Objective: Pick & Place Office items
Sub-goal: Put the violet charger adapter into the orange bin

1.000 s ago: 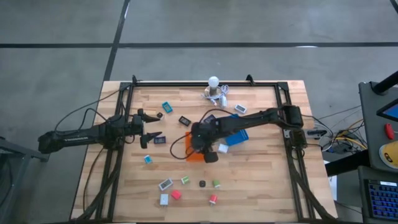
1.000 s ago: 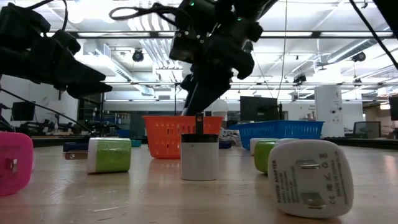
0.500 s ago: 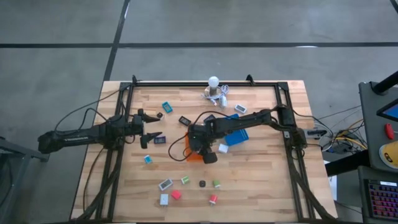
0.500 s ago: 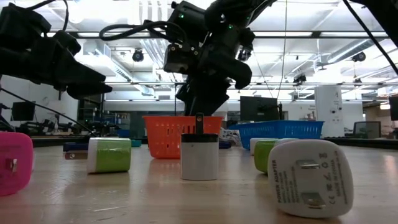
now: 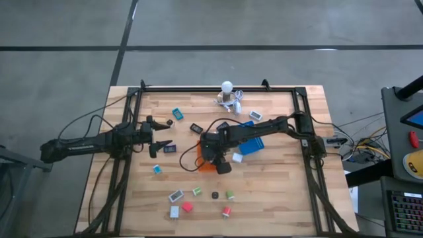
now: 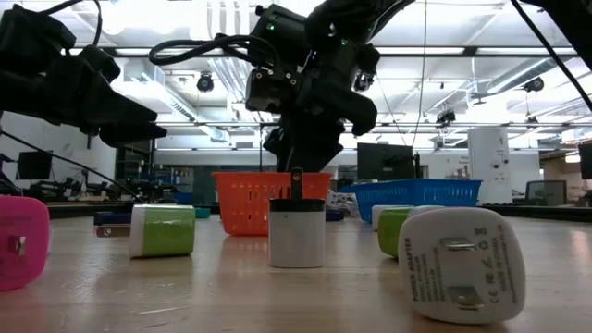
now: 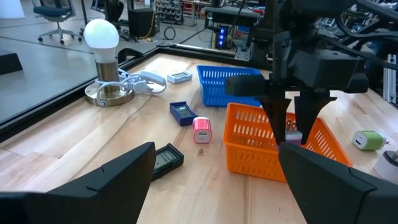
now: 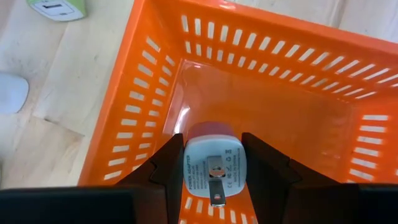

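Note:
My right gripper hangs over the orange basket at mid-table, shut on a pink charger with a white pronged face. The left wrist view shows its fingers reaching down inside the basket. My left gripper hovers open over the table's left part, touching nothing. Small office items lie loose on the wood: green, red and white blocks near the near edge, and teal and black pieces toward the far side. My right gripper pinches the pink charger by its two opposite side walls, one finger on each side. The fingers come from above, pointing down into the orange basket. The white pronged face is turned up toward the wrist. Whether the charger touches the basket floor, I cannot tell.
A blue basket stands just right of the orange one. A white bulb lamp with cables sits at the far edge. A black frame runs around the table. Bare wood lies between the baskets and the near items.
My right gripper has sunk a little over the orange basket and tipped more upright, still shut on the charger. In the last half second it has kept still.

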Controlling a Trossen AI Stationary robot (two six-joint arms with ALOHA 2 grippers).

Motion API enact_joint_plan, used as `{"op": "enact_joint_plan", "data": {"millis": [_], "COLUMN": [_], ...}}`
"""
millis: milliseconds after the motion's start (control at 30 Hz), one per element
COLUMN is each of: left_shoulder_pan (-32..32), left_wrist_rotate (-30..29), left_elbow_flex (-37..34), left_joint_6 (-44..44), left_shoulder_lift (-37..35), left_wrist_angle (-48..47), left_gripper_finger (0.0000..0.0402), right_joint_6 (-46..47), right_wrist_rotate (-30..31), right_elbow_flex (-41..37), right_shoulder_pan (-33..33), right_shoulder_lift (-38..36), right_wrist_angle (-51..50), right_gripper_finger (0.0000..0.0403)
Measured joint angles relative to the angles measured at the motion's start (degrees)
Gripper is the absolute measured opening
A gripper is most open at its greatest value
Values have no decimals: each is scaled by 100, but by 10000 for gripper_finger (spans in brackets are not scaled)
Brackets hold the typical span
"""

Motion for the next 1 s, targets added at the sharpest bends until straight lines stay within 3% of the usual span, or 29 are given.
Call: {"op": "enact_joint_plan", "data": {"millis": [800,1000], "left_shoulder_pan": [-2,-2], "left_wrist_rotate": [0,0], "left_elbow_flex": [0,0], "left_joint_6": [0,0], "left_shoulder_lift": [0,0], "left_wrist_angle": [0,0], "left_gripper_finger": [346,346], "right_joint_6": [-44,-77], "right_wrist_rotate": [4,18], "right_elbow_flex": [-37,-40], "right_shoulder_pan": [0,0], "right_shoulder_lift": [0,2], "right_wrist_angle": [11,22], "right_gripper_finger": [125,233]}}
